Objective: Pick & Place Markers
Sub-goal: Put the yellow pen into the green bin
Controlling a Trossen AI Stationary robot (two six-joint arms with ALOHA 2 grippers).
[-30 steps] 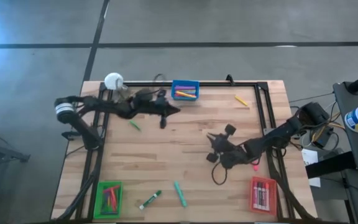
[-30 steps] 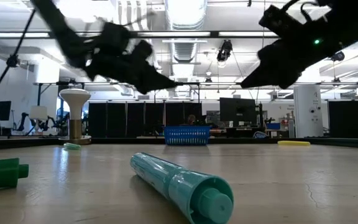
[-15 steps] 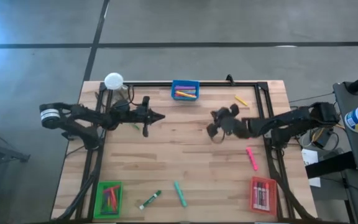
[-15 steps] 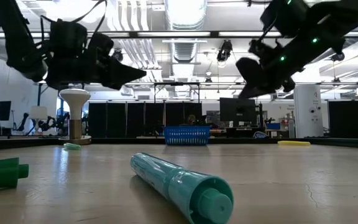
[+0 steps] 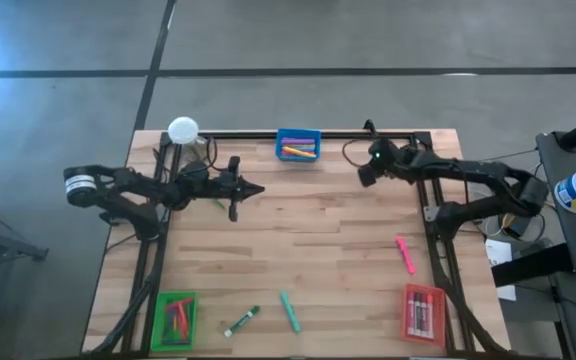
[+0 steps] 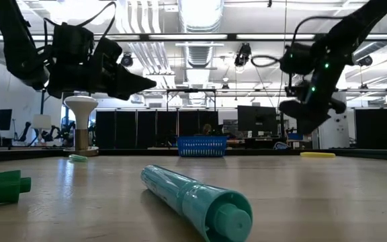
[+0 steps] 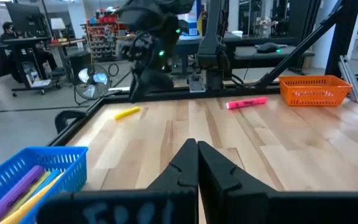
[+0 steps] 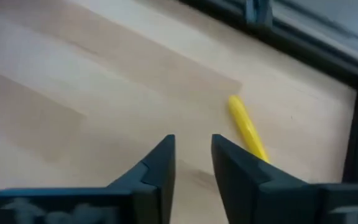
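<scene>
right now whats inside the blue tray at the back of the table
The blue tray holds markers: purple, yellow and an orange-pink one show. Anything beneath them is covered.

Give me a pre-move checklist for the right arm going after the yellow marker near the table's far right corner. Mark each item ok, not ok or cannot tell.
1. Yellow marker in sight of the right wrist camera: ok, lying flat on bare wood.
2. Right gripper empty: ok, nothing between its fingers.
3. Right gripper open enough to take the marker: cannot tell; a gap shows between the fingers, but how it compares with the marker is unclear.
4. Right gripper lined up over the marker: not ok, the marker lies ahead and to one side.
5. Left gripper out of the way: ok, shut, empty, on the table's left half.
6. Blue tray has room: ok.
</scene>
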